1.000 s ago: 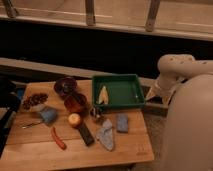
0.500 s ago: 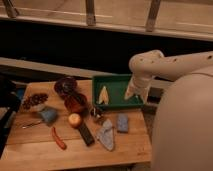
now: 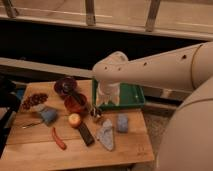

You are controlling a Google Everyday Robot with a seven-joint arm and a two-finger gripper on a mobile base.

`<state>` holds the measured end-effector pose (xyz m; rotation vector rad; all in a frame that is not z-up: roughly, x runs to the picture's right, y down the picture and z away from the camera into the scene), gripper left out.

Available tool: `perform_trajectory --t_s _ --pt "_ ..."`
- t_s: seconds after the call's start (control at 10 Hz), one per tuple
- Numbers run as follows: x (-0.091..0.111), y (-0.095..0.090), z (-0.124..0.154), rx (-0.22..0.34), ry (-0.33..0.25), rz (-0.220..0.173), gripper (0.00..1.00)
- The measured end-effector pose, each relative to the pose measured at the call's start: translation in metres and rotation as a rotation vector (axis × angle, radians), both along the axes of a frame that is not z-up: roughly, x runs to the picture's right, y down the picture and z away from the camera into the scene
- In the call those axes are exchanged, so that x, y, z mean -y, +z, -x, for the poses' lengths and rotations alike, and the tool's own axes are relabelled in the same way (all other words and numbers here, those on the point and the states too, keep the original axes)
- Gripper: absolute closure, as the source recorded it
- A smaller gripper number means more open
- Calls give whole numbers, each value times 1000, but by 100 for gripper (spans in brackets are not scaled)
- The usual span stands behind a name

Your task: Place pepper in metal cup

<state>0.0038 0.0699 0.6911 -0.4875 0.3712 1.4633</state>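
grip state first: the gripper (image 3: 100, 106) is part open, and its tip shows clearly against the green tray under it. nothing red shows there, so my guess is it's carrying nothing. it hangs off the big white arm (image 3: 160, 67) over the middle-back of the wooden table (image 3: 35, 150), right by the metal cup (image 3: 96, 115).

near to far: closest to the front edge is the pepper (image 3: 58, 138). it's slim and red-orange, lying flat on bare wood at a slant and touching nothing. to its right there's a dark flat block (image 3: 86, 134), then a crumpled grey-blue cloth (image 3: 106, 136). a row back sits the round orange fruit (image 3: 74, 119), with a blue lump (image 3: 49, 115) off to its left and a paler blue block (image 3: 122, 122) to its right. behind the fruit is the metal cup, small and dark, tucked beside the orange-red bowl (image 3: 75, 102). further back are the dark maroon bowl (image 3: 65, 86), a cluster of dark red bits (image 3: 34, 100) out left, and the green tray (image 3: 132, 97), partly hidden behind the wrist.

step-wise i'd call this the reach before the pick. the pepper is untouched and well apart from the gripper, with the fruit and the block in between. the next move needs a swing toward the front-left, a drop onto the pepper clear of the block, and a pinch across its thin body. then it's back to the cup, and since that cup is narrow, the pepper probably has to go in end-first.
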Motion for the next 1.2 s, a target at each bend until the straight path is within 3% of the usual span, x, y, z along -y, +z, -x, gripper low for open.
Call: perform_trajectory --t_s 0.1,0.2,0.7,1.2 --pt "-7 -8 28 38 -48 3 35" --pt "-10 -11 37 50 -64 2 35" --pt "-13 -2 37 52 -64 7 35" --pt "0 21 115 160 -114 0 35"
